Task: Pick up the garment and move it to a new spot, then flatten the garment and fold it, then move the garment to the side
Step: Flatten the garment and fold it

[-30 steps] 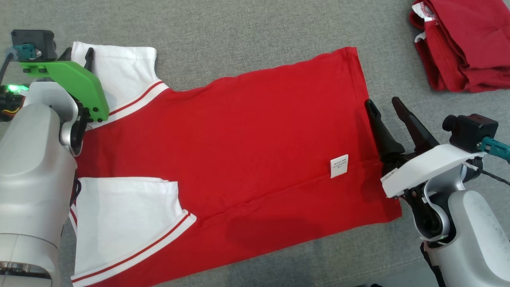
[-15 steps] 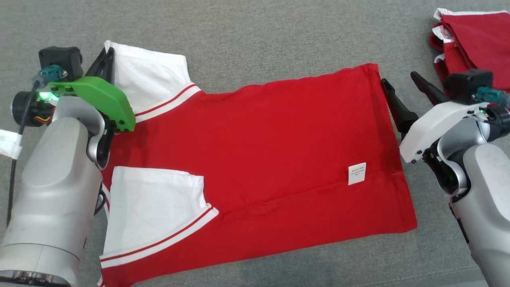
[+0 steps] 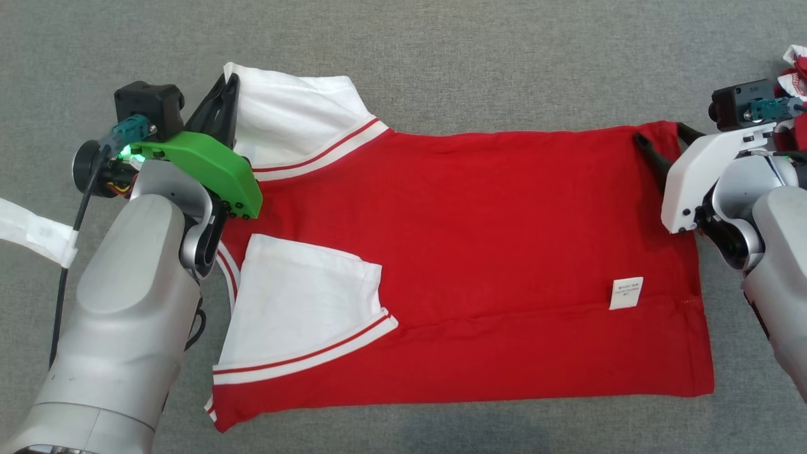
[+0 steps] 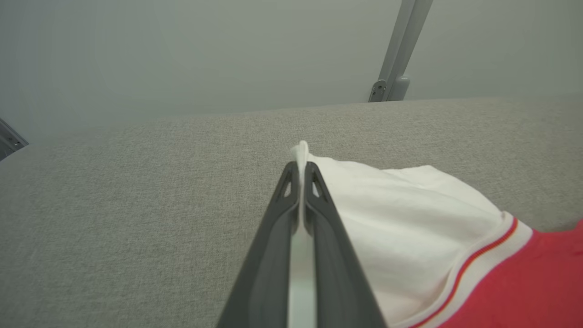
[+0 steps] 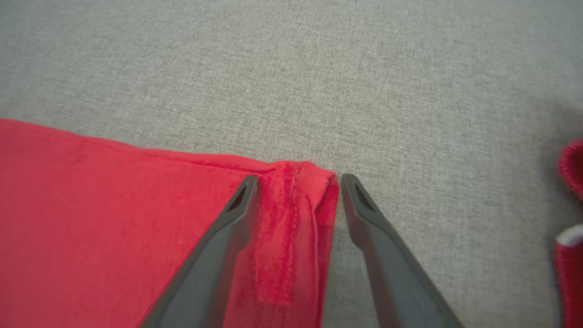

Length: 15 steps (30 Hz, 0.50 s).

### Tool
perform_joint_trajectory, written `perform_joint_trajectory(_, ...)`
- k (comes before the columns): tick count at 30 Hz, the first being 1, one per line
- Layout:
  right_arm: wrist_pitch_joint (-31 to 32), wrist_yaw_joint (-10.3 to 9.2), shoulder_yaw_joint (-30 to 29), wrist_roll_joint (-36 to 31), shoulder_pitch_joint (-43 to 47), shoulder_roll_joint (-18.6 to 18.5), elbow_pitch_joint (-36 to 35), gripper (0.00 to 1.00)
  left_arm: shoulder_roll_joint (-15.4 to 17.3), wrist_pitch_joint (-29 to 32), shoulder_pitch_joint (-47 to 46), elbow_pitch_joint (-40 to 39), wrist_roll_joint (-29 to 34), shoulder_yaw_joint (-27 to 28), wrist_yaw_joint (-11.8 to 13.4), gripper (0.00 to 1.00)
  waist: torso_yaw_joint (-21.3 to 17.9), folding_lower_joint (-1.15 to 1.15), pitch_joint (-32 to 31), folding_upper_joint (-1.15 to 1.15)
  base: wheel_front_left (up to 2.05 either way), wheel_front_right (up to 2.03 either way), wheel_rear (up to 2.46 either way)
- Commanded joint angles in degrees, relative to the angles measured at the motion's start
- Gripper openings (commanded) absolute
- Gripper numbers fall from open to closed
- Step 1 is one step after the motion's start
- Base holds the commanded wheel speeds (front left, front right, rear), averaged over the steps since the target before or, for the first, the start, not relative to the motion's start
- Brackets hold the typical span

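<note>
You have one garment (image 3: 492,252) spread out, red, with two white sleeves on it, a far sleeve (image 3: 296,120) and a near sleeve (image 3: 302,302), and one small white label (image 3: 626,294). You can count two grippers, the left gripper (image 3: 232,81) and the right gripper (image 3: 661,133), each with two dark fingers. Add one heap of red cloth (image 3: 798,67) at the right edge and one white tag (image 3: 34,233) at the left edge.
</note>
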Motion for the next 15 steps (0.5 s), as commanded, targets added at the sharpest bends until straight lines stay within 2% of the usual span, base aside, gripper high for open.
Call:
perform_joint_trajectory(1,0.2,0.0,0.6,0.7,-0.9,-0.7,0.9,0.49,0.5,0.1,0.8,-0.6,-0.5,0.0,0.4,0.0,0.5,-0.01,0.0,0.0,0.0,0.0,0.0)
perform_joint_trajectory(3,0.2,0.0,1.7,1.3,-1.4,-1.2,1.8,0.4,0.7,0.5,1.2,-1.4,-0.7,0.0,0.6,0.0,0.5,-0.01,-0.1,0.0,0.0,0.0,0.0)
perform_joint_trajectory(5,-0.2,-0.01,2.5,1.8,-2.0,-1.5,2.6,0.27,0.9,0.6,1.5,-2.1,-0.9,0.1,0.8,0.0,0.5,-0.01,-0.1,0.0,0.0,0.0,0.0)
perform_joint_trajectory(6,-0.3,-0.01,2.9,2.0,-2.3,-1.6,3.0,0.16,1.1,0.7,1.7,-2.4,-1.0,0.2,0.9,0.0,0.4,-0.01,-0.1,0.0,0.0,0.0,0.0)
perform_joint_trajectory(7,-0.6,-0.03,3.3,2.1,-2.5,-1.7,3.4,0.0,1.2,0.6,1.9,-2.8,-1.2,0.3,1.0,0.0,0.4,-0.01,-0.1,0.0,0.0,0.0,0.0)
perform_joint_trajectory(15,-7.3,-0.03,5.3,5.1,-1.3,-2.1,1.7,0.0,2.7,-2.4,6.7,-8.3,-3.2,2.2,1.1,0.0,-0.8,-0.01,-1.5,0.0,0.0,0.0,0.0)
